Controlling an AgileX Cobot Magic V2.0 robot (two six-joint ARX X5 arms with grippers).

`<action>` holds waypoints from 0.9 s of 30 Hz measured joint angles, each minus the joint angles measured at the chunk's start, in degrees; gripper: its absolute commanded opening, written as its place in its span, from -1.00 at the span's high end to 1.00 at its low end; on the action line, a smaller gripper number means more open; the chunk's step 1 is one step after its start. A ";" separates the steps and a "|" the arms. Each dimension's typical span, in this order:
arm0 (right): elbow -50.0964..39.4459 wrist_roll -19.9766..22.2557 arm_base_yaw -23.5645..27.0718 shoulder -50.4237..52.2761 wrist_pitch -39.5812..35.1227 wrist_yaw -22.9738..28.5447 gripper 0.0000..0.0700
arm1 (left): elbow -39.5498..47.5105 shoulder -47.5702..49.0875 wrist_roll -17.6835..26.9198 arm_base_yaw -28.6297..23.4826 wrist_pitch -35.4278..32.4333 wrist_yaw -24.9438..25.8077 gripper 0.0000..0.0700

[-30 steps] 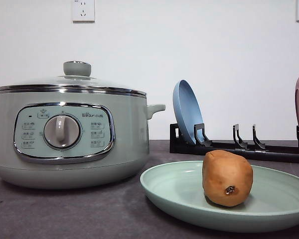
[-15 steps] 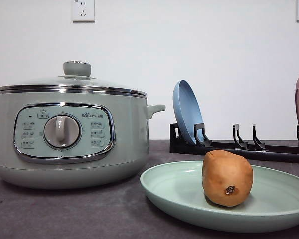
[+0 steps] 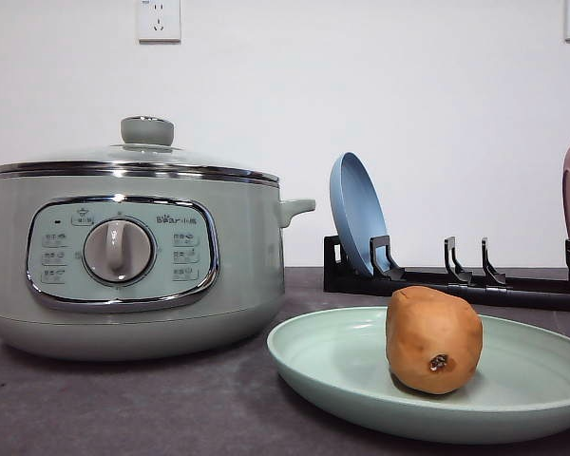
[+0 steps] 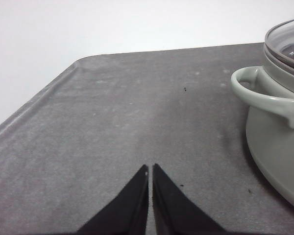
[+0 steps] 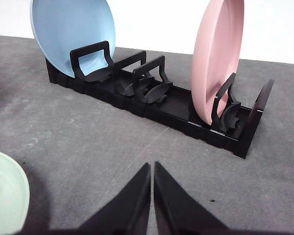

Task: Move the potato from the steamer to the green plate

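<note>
Left gripper [image 4: 150, 169]: black fingertips pinched together, nothing between them, hovering over bare tabletop w/ the pale sage-green round electric steamer [image 4: 279, 117] at approx 2 o'clock from the tips. Right gripper [image 5: 152, 167]: likewise clamped tight on nothing, aimed at the black slotted dish rack [image 5: 186, 115], w/ the upright pale-blue plate [image 5: 73, 29] at 11 o'clock and the upright pink plate [image 5: 218, 58] at 1 o'clock.

Egg-shaped orange-brown potato [image 3: 433, 339] sits on the wide shallow mint-green plate [image 3: 332, 366], dark eye spot facing camera. Glass lid w/ green knob [image 3: 147, 130] sits on the steamer. Judged: transfer looks done; no grasp left to make. Next move prob. just parking both arms clear, w/o nudging plate or pot.

Dark grey matte tabletop [image 3: 123, 408], lightly scuffed. Plain white wall behind, white socket [image 3: 159, 19] at 12 o'clock above the steamer.
</note>
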State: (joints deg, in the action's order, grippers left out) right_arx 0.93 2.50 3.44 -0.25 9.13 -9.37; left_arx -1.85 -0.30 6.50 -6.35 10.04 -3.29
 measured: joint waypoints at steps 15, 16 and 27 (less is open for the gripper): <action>0.00 0.00 0.00 0.00 0.00 -0.02 1.00 | 0.00 0.00 0.00 0.00 0.00 0.00 0.99; 0.00 0.00 0.00 0.00 0.00 -0.02 1.00 | 0.00 0.00 0.00 0.00 0.00 0.00 0.99; 0.00 0.00 0.00 0.00 0.00 -0.02 1.00 | 0.00 0.00 0.00 0.00 0.00 0.02 0.99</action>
State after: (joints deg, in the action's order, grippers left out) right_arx 0.93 2.50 3.44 -0.25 9.13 -9.39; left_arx -1.85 -0.30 6.51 -6.35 10.04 -3.27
